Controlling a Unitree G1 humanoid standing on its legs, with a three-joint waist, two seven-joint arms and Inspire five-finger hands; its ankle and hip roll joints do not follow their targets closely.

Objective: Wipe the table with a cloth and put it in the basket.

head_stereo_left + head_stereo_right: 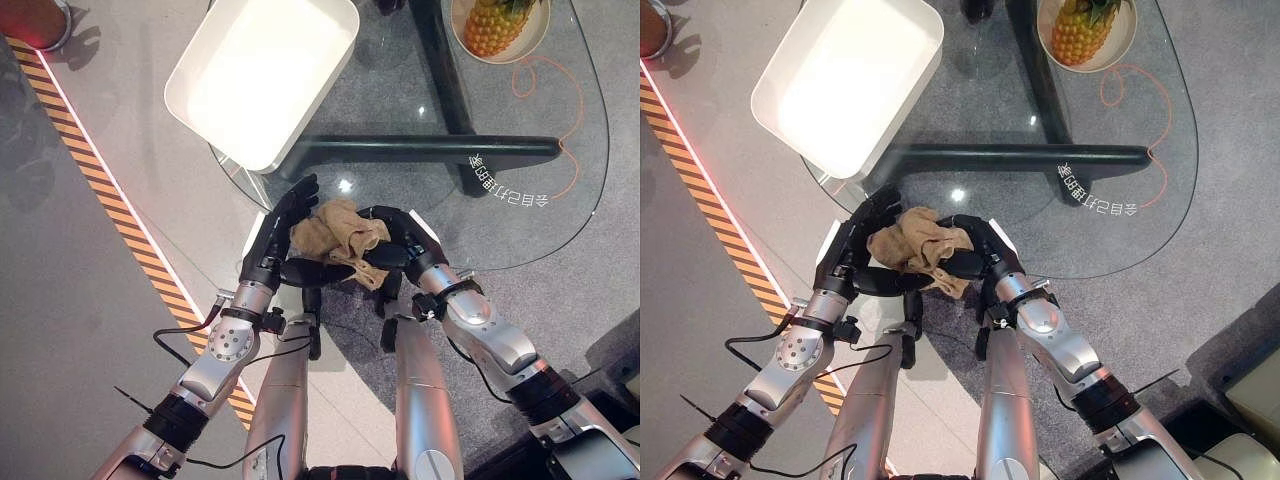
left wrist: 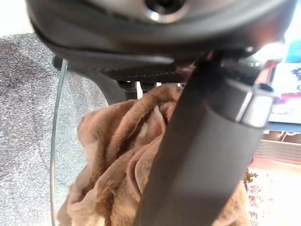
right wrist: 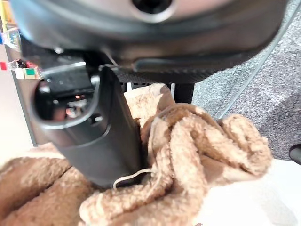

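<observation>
Cloth (image 1: 338,236) sits bunched at the glass table's (image 1: 520,230) near edge, pinched between both hands: left hand (image 1: 275,240) fingers straight with thumb beneath, right hand (image 1: 400,245) fingers curled around it. Beyond, the white basket (image 1: 262,75) waits; placing judged undone.

Light is bright and even from above. The white basket (image 1: 262,75) is overexposed, almost without detail. A small glare spot sits on the glass table (image 1: 345,186) at frame center. In both wrist views each thumb (image 2: 202,155) is near and blurred.
</observation>
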